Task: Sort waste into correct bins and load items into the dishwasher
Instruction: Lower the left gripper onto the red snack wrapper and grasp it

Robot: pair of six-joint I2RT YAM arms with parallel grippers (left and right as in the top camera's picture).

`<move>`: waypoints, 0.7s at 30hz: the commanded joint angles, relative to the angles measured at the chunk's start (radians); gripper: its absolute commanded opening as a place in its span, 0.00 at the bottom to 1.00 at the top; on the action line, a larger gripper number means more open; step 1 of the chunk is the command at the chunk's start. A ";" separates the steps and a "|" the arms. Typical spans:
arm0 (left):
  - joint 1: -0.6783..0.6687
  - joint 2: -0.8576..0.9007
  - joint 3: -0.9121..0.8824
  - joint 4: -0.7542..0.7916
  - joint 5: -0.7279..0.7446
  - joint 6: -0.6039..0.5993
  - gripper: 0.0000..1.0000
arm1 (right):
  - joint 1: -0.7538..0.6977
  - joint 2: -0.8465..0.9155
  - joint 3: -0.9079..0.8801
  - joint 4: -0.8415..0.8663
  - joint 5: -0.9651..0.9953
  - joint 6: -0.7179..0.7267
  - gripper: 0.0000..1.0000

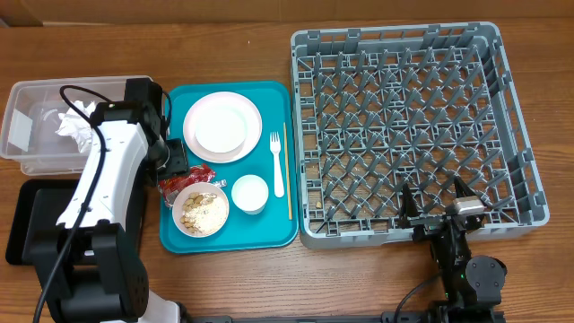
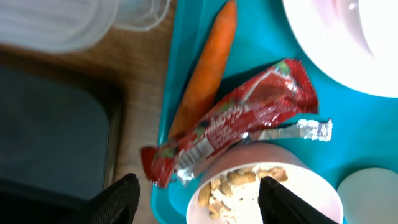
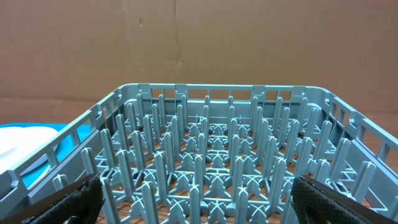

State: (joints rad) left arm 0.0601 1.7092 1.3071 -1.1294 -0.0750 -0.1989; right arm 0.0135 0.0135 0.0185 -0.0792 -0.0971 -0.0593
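My left gripper (image 1: 176, 167) (image 2: 199, 183) hangs open over the left edge of the teal tray (image 1: 269, 235), holding nothing. Just under its spread fingers lie the red snack wrapper (image 2: 239, 115) (image 1: 182, 181) and a white bowl of beige food scraps (image 2: 267, 190) (image 1: 201, 212). An orange carrot (image 2: 205, 68) lies along the tray's left rim, under the wrapper. The plate (image 1: 222, 126) carries a second white bowl; the small cup (image 1: 249, 193), fork (image 1: 276, 165) and wooden stick (image 1: 288, 170) lie to the right. My right gripper (image 1: 436, 203) (image 3: 196, 186) is open at the front edge of the grey dish rack (image 1: 413, 126) (image 3: 211, 155).
The clear tub (image 1: 40, 135) (image 2: 62, 25) at far left holds crumpled napkins (image 1: 76, 121). The black tray (image 1: 31, 224) (image 2: 50, 137) lies in front of it, partly under my left arm. Bare wood runs along the table's front edge.
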 commanded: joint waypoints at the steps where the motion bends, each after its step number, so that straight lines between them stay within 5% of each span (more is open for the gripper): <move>1: -0.005 -0.015 -0.032 0.022 0.022 0.074 0.63 | -0.003 -0.011 -0.011 0.005 0.003 0.003 1.00; 21: -0.002 -0.015 -0.088 0.124 0.013 0.109 0.51 | -0.003 -0.011 -0.011 0.005 0.003 0.003 1.00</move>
State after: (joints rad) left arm 0.0601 1.7092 1.2301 -1.0092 -0.0643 -0.1017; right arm 0.0135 0.0135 0.0185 -0.0792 -0.0971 -0.0593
